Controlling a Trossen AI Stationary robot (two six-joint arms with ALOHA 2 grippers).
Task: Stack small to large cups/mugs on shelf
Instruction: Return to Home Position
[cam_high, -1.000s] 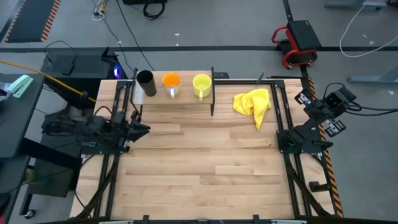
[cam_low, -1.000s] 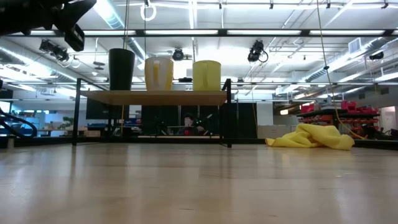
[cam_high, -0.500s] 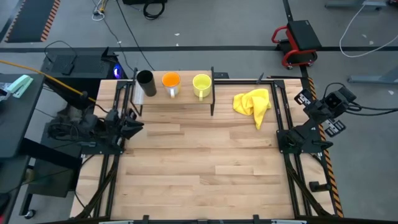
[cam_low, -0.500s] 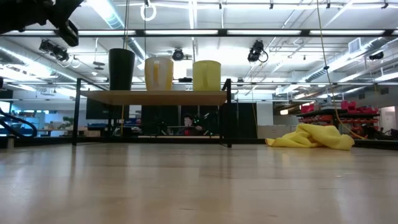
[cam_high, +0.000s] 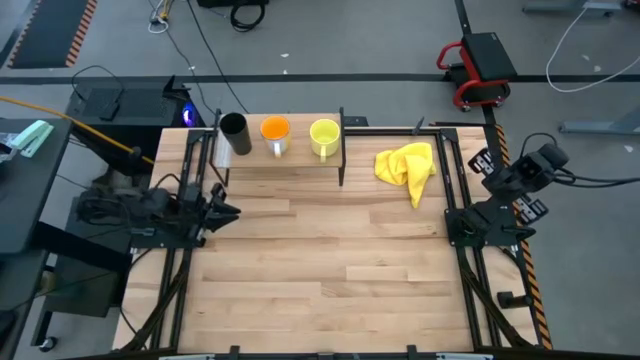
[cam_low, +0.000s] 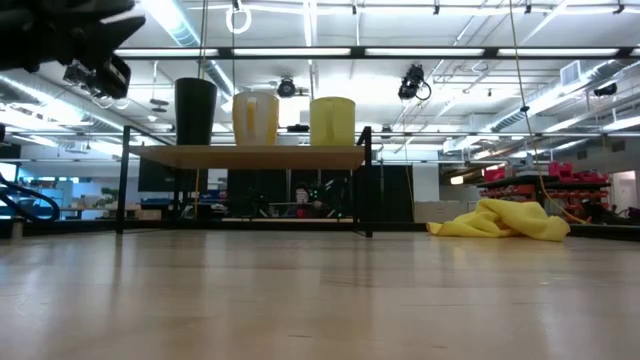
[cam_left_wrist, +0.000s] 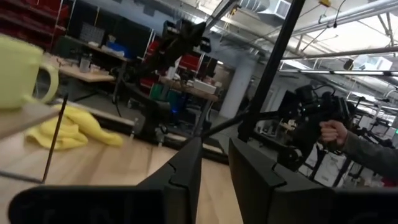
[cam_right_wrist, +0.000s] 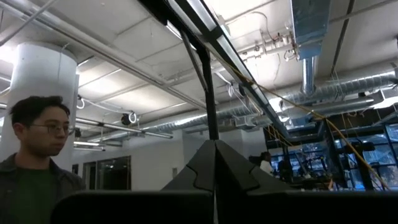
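Observation:
Three vessels stand upright in a row on the low wooden shelf (cam_high: 290, 152) at the table's far edge: a black cup (cam_high: 233, 130), an orange mug (cam_high: 275, 130) and a yellow mug (cam_high: 324, 133). In the low view they stand on the shelf's board (cam_low: 250, 156): black cup (cam_low: 195, 110), orange mug (cam_low: 255, 118), yellow mug (cam_low: 332, 120). My left gripper (cam_high: 230, 211) hovers near the table's left edge, nearer than the shelf, with a narrow gap between its fingers (cam_left_wrist: 216, 155), touching nothing. My right arm (cam_high: 525, 170) waits folded at the right edge, its gripper (cam_right_wrist: 214, 152) shut and pointing up.
A crumpled yellow cloth (cam_high: 407, 165) lies on the table right of the shelf. Black metal frames run along the table's left and right edges (cam_high: 455, 180). A person (cam_right_wrist: 31, 162) stands beyond the table, and another person's hand (cam_left_wrist: 334, 132) holds a device in the room.
My left gripper drew back toward the table's left edge, then came forward again to about where it was, a little lower. My right arm's wrist shifted slightly toward the table. The cups and the cloth have stayed where they were.

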